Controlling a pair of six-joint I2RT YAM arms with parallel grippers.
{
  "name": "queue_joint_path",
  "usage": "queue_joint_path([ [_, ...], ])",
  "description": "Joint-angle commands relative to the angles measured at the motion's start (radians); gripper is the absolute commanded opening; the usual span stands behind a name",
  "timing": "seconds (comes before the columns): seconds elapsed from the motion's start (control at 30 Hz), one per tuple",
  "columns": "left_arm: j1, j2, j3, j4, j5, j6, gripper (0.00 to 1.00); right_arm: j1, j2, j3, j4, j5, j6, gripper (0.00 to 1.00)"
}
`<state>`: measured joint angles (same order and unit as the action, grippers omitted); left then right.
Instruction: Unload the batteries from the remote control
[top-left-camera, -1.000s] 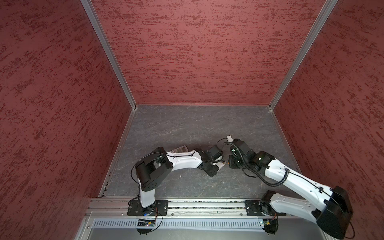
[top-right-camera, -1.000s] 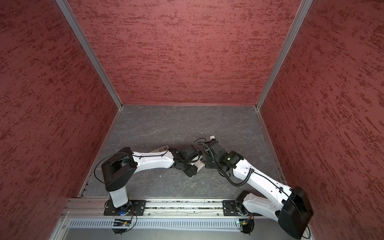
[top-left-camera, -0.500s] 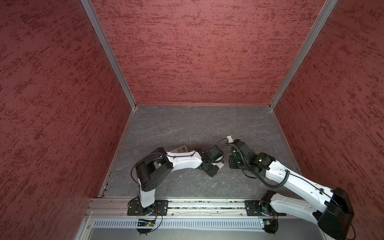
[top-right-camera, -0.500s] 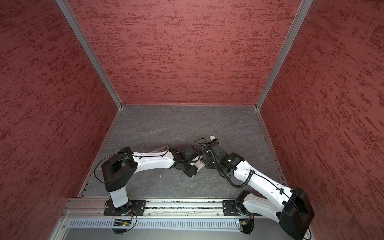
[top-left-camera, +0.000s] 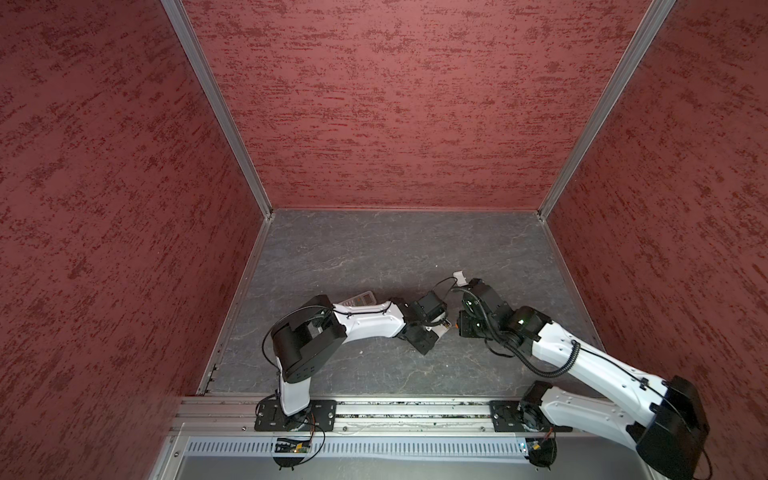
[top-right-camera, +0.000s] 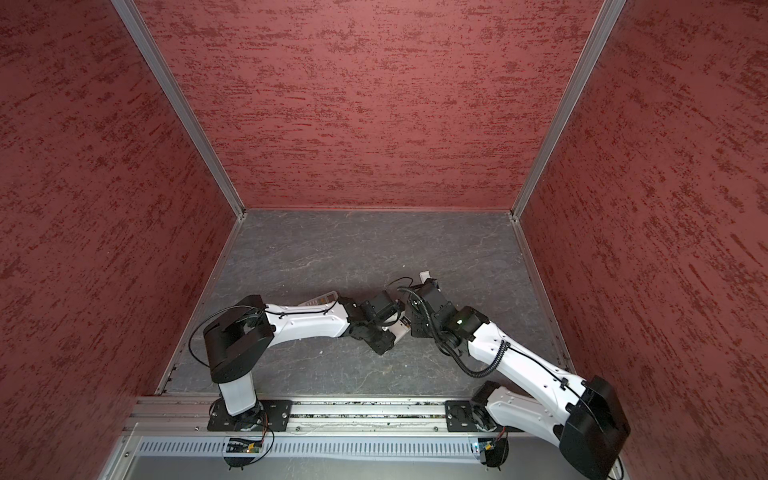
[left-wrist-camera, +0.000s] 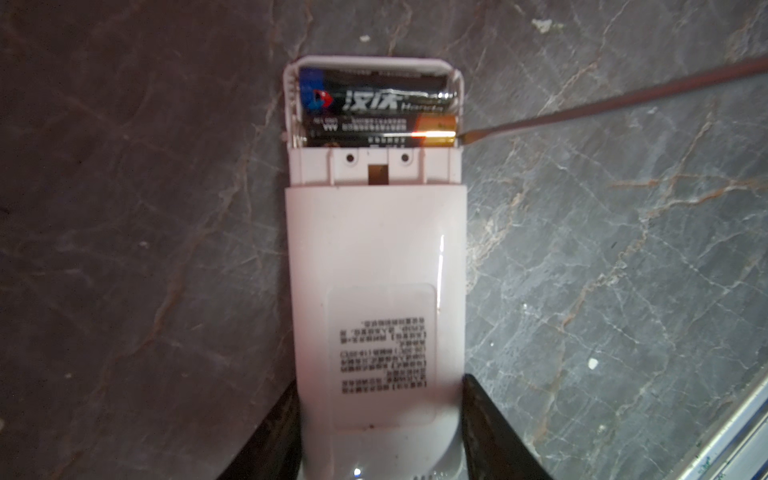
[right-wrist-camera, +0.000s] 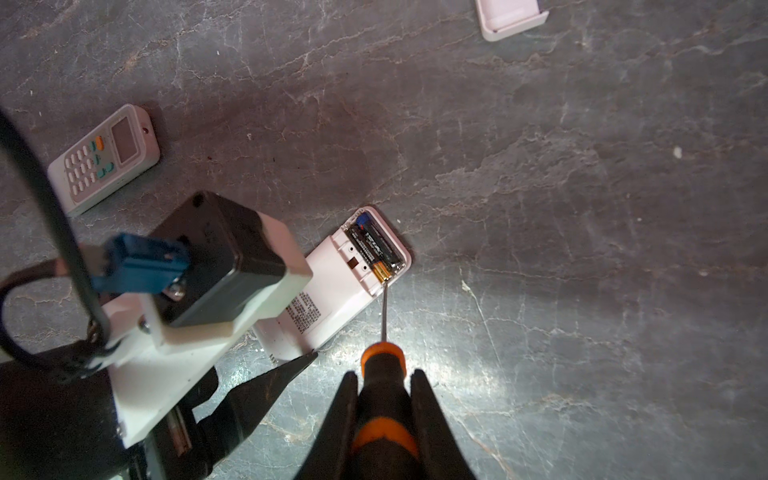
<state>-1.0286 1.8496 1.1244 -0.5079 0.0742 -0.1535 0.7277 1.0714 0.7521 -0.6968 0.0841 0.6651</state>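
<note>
The remote control (left-wrist-camera: 376, 257) is being pinned back-up on the table (left-wrist-camera: 124, 249) by the left gripper (left-wrist-camera: 378, 395), jaws clamped on its two long sides at the closed end. The battery cover (right-wrist-camera: 509, 18) is lying well apart. The batteries (left-wrist-camera: 374, 112), two of them, are sitting side by side in the open bay at the far end from that gripper, long axes set across the remote's. The screwdriver (right-wrist-camera: 383, 316) is being gripped by its orange-and-black handle in the right gripper (right-wrist-camera: 384, 384), jaws closed on it. The shaft is being held nearly end-on to the batteries, tip at the gold end of the cell nearer the left gripper, right at the bay's side wall; contact cannot be confirmed. Judged: the pry is being left to the right arm — the tip is needing to be worked under that end, not pushed along the axis.
</note>
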Motion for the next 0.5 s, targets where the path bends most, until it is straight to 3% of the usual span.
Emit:
queue_joint_path([
  [0.0,-0.007,0.102,-0.065,-0.119,0.025,0.005,0.31,0.002,0.007,0.044,0.116,0.034,0.002,0.00],
  [0.47,-0.011,0.111,-0.063,-0.117,0.022,0.006,0.31,0.002,0.009,0.089,0.103,0.043,-0.013,0.00],
])
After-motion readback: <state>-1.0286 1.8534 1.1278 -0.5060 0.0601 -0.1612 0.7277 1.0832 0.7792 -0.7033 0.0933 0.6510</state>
